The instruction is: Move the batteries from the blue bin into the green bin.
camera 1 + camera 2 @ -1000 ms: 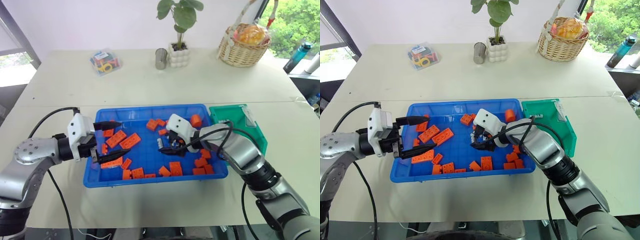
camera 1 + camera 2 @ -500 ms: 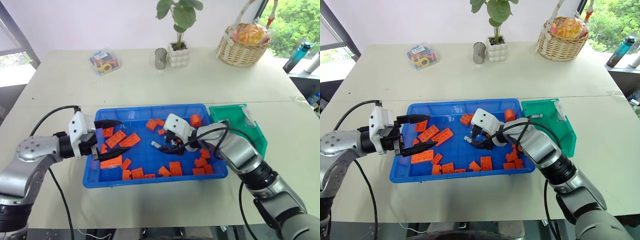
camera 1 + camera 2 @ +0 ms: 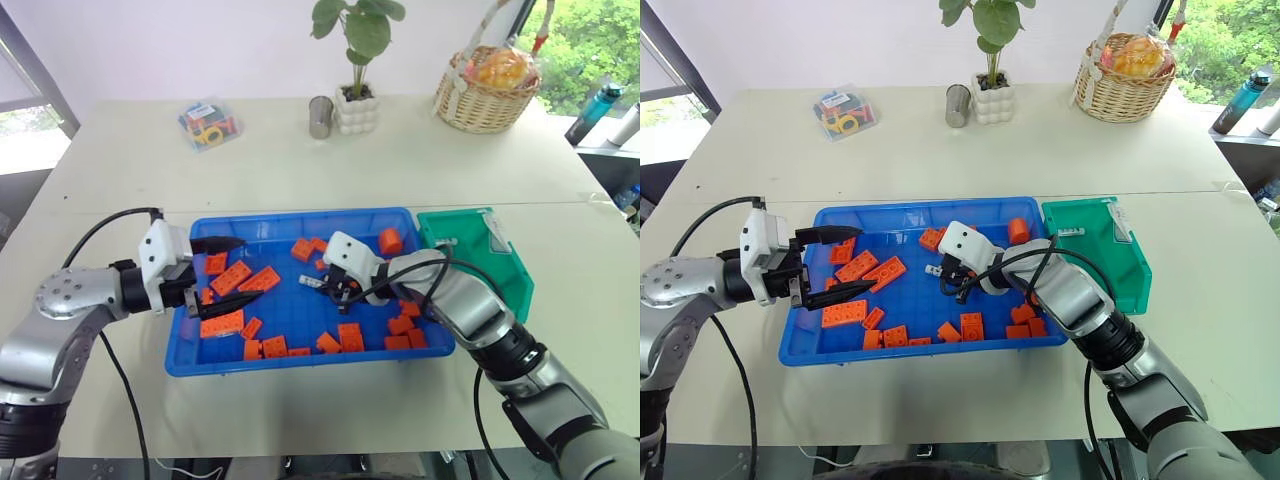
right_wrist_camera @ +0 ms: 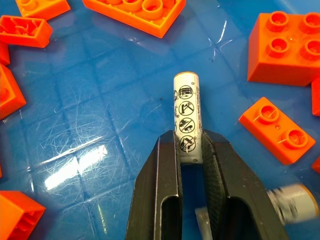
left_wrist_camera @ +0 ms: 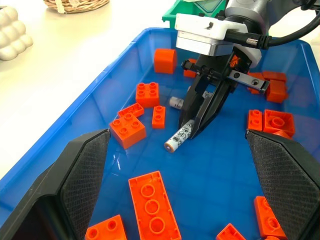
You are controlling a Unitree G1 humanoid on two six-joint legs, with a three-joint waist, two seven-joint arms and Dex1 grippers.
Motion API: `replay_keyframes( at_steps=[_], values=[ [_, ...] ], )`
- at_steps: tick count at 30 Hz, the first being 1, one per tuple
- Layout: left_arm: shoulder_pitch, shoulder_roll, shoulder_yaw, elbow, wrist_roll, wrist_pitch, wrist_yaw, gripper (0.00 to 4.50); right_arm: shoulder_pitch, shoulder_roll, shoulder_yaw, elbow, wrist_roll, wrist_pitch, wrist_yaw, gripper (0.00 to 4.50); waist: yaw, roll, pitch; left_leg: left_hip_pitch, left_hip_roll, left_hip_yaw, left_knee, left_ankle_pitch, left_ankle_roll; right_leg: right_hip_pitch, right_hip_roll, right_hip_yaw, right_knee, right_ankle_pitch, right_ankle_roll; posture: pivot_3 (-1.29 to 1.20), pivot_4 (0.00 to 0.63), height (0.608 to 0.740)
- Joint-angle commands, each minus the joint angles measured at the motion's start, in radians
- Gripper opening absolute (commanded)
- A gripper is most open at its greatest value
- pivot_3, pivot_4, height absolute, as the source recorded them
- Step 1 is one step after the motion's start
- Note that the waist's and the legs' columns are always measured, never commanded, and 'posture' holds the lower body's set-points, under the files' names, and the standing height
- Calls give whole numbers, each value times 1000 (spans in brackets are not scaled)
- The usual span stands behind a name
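The blue bin [image 3: 300, 214] lies on the table in front of me with orange bricks [image 3: 260, 281] scattered in it. My right gripper [image 3: 325, 287] reaches into its middle and is shut on one end of a battery [image 4: 186, 110]. The battery's free end points away from the fingers [image 4: 162, 180], low over the bin floor. A second battery [image 5: 176, 101] lies just behind this gripper and shows again as a battery [image 4: 292, 200] beside its fingers. My left gripper [image 3: 250, 268] hovers wide open over the bin's left part, holding nothing. The green bin [image 3: 500, 275] stands against the blue bin's right side.
At the back of the table stand a wicker basket [image 3: 487, 85], a potted plant [image 3: 358, 100], a metal cup [image 3: 321, 117] and a clear box of coloured pieces [image 3: 209, 124]. A bottle [image 3: 597, 113] stands off the table's right edge.
My right gripper, open around the battery before, has shut on it. The left arm has stayed where it was.
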Motion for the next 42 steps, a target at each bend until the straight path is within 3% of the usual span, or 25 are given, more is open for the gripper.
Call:
replay_keyframes(
  at_steps=[1,6,10,17,24,25,28,29,30,32,37,42],
  values=[
    [-8,1,12,-7,1,-14,0,4500,-8,9,-57,-30,41,57,7,61,1,0,0,0,0,0,0,0,0,0,0,0,0,0,0,0,150,737],
    [-7,-5,11,0,-3,-14,0,4500,-86,-16,-369,-68,173,243,-17,61,2,0,0,-1,0,0,0,0,0,0,0,0,0,0,0,0,150,737],
    [-21,-11,13,8,-8,-7,3,4500,-113,-160,-601,9,206,324,-33,61,12,0,0,-1,0,0,0,0,0,0,0,0,0,0,0,0,150,737],
    [-59,-8,9,60,1,-20,-18,4500,-12,-350,-761,67,224,349,-39,61,3,0,0,-1,0,0,-1,-1,2,0,0,0,-1,0,0,0,150,737],
    [-118,-16,-11,108,21,-42,-28,4500,139,-367,-843,-51,266,409,-68,61,5,1,1,-1,1,3,0,-1,2,0,0,2,-1,0,0,0,150,737],
    [-120,-17,-12,111,23,-45,-31,4500,148,-364,-846,-54,268,406,-74,1082,5,1,1,-1,1,3,0,-1,2,1,0,2,-1,0,0,0,150,737],
    [-119,-17,-13,118,29,-55,-38,4500,168,-378,-832,-64,269,384,-82,2374,5,1,1,-1,1,2,0,-1,2,1,0,1,-1,0,0,0,150,737],
    [-118,-17,-13,119,30,-57,-39,4500,167,-382,-834,-68,275,385,-81,2596,5,1,1,-1,1,2,0,-1,2,0,0,1,-1,0,0,0,150,737],
    [-117,-17,-12,119,30,-58,-39,4500,157,-385,-839,-72,287,392,-77,3246,5,1,1,-1,1,2,0,-1,2,0,0,1,-1,0,0,0,150,737],
    [-112,-18,-10,116,30,-59,-38,4500,126,-387,-846,-81,313,393,-64,3833,4,1,1,-1,1,2,0,-1,2,0,0,2,-1,0,0,0,150,737],
    [-107,-21,-12,104,31,-56,-32,4500,-3,-321,-790,-135,416,427,-46,3833,0,1,1,-1,1,3,0,-1,2,0,1,2,-1,0,0,0,150,737],
    [-115,-18,-15,98,30,-47,-30,4500,-56,-194,-600,-185,431,414,-92,3833,2,1,1,-1,1,2,0,-1,2,0,1,1,-1,0,0,0,150,737]
  ],
)
